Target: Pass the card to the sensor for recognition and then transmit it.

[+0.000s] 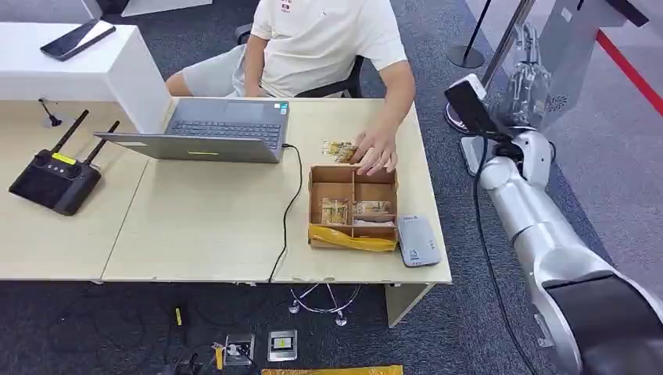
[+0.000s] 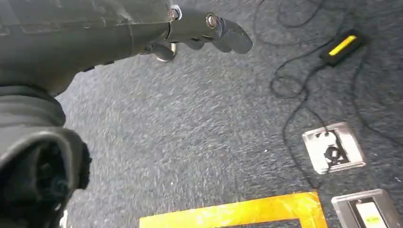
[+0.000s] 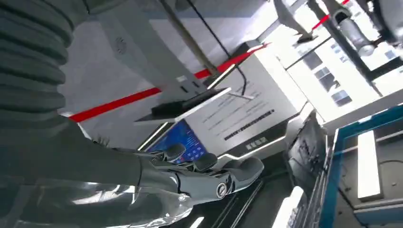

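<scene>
On the desk, head view: cardboard box (image 1: pixel 353 207) sits near the front edge, divided into compartments, cards (image 1: pixel 335 209) lying in its middle row. I take the grey sensor (image 1: pixel 417 241) to be the slab touching the box's right side. Behind the box, a person's hand (image 1: pixel 377 151) rests on loose cards (image 1: pixel 338 149) just past the far wall. Laptop (image 1: pixel 215 131) lies behind and left of the box; a black controller (image 1: pixel 55 181) sits well left of it. My right arm (image 1: pixel 547 242) is raised off to the right of the box, beyond the desk edge, nowhere near the cards.

Left wrist view: left hand (image 2: pixel 209 31) hangs over carpet, fingers loosely extended, holding nothing. Floor sockets, cables and yellow tape below.

Right wrist view: right hand (image 3: pixel 204 173) faces away into the room toward a lit kiosk, fingers relaxed and apart, nothing held.

Risks, as I judge them: no card is held yet. Reaching toward the box while the person's hand is there could mean contact. Thin cards lying flat in a compartment may slip the fingers, or the box and sensor could be nudged off the front edge.
</scene>
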Motion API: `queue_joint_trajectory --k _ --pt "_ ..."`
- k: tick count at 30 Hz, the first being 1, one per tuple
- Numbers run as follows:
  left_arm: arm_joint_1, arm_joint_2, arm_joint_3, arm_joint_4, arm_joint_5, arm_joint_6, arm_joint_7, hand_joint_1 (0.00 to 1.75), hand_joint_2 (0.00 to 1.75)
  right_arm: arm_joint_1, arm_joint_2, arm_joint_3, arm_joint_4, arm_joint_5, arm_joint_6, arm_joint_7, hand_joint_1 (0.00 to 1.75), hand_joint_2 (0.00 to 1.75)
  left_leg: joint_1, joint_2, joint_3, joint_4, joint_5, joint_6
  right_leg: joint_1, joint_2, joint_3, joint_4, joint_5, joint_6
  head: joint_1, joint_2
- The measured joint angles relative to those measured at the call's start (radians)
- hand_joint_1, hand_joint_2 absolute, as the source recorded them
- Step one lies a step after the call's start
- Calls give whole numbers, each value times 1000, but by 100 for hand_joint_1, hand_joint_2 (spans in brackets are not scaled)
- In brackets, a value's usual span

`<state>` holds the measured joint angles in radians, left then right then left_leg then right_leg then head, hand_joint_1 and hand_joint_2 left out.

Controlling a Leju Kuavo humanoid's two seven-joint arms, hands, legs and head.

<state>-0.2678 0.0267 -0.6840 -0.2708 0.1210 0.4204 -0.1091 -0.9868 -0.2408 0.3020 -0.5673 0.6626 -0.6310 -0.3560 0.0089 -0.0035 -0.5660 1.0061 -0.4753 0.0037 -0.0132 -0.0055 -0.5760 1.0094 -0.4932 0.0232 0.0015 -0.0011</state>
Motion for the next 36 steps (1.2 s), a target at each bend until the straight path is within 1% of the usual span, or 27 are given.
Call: queue_joint_trajectory --k 2,5,8,11,12,14,16,18,19,21,22,24,26,27,28,31,33,34,35,36 --pt "15 2 11 0 34 7 -15 0 0 54 -44 -105 -16 12 0 -58 0 175 0 0 1 1 -2 1 0 0 0 -1 0 0 0 0" --pt "38 2 19 1 79 22 -37 0 0 127 -111 -294 -17 28 -1 -152 0 175 0 -2 0 1 -2 1 0 -4 0 -1 -1 1 0 0" --pt "64 4 37 1 127 34 -54 0 0 210 -179 -506 -6 68 -1 -154 0 175 0 -4 -1 0 -3 2 0 -5 0 -1 -1 1 0 0" --pt "80 7 49 2 163 41 -68 0 0 297 -223 -685 24 132 -1 -114 0 175 0 0 0 0 -5 1 0 -2 -1 -1 -2 1 0 0" --pt "82 7 56 2 173 42 -72 0 0 327 -235 -748 34 173 -1 -83 0 175 0 1 0 0 -5 1 0 -2 -1 -1 -2 1 0 0" --pt "88 7 66 2 189 48 -79 0 0 383 -248 -845 50 234 -1 -38 0 175 0 1 0 0 -5 1 0 0 -2 -1 -2 1 0 0" --pt "94 7 73 2 208 52 -86 0 0 441 -259 -942 75 327 -1 43 0 175 1 2 0 0 -5 1 1 0 -1 -1 -2 0 0 0" --pt "101 7 85 2 227 52 -92 0 0 507 -262 -1025 99 390 -1 119 0 175 2 2 0 -1 -5 1 2 0 -1 -1 -3 0 0 0" --pt "105 7 87 2 235 51 -95 0 0 538 -261 -1061 111 405 -1 134 0 175 2 1 0 -1 -5 1 2 0 -1 -1 -3 0 0 0" --pt "111 7 92 2 247 48 -96 0 0 591 -258 -1117 137 425 0 196 0 175 2 1 0 -1 -6 0 2 0 -1 -1 -3 0 -1 0" --pt "113 9 93 2 254 44 -96 0 0 612 -253 -1155 160 429 0 255 0 175 2 2 0 -1 -6 0 2 0 -1 -1 -3 0 0 0" --pt "113 10 96 2 258 32 -96 0 0 655 -244 -1203 192 435 9 313 0 175 3 2 0 -1 -6 0 3 0 0 -1 -3 0 0 0" --pt "113 10 100 2 260 25 -94 0 0 688 -228 -1235 227 452 33 386 0 175 3 2 0 -1 -6 0 3 0 0 -1 -3 0 -1 0" --pt "113 10 100 2 260 20 -91 0 0 702 -222 -1248 240 465 56 418 0 175 3 2 0 -1 -6 0 3 0 0 -1 -3 0 0 0" --pt "113 12 100 2 262 14 -87 0 0 712 -214 -1261 250 480 94 449 0 175 3 2 0 -1 -6 0 3 1 0 -1 -3 0 0 0" --pt "111 16 100 2 263 -5 -77 0 0 728 -196 -1283 285 515 246 567 0 175 3 3 1 -1 -6 0 3 1 0 -1 -3 0 0 0" --pt "110 19 99 2 259 -15 -74 0 0 734 -182 -1291 303 532 355 625 0 175 3 3 1 -1 -6 0 3 2 1 -1 -3 0 0 0" --pt "109 22 99 2 259 -23 -73 0 0 736 -173 -1294 312 539 421 657 0 175 3 3 2 -1 -6 0 3 2 1 -1 -3 0 0 0" --pt "106 24 99 2 256 -25 -69 0 0 738 -166 -1296 319 545 461 675 0 175 3 3 2 -1 -6 0 2 2 1 0 -3 0 -1 0" --pt "103 26 99 2 254 -26 -66 0 0 739 -162 -1298 326 550 485 688 0 175 3 3 2 -1 -5 0 2 2 1 0 -3 0 0 0"
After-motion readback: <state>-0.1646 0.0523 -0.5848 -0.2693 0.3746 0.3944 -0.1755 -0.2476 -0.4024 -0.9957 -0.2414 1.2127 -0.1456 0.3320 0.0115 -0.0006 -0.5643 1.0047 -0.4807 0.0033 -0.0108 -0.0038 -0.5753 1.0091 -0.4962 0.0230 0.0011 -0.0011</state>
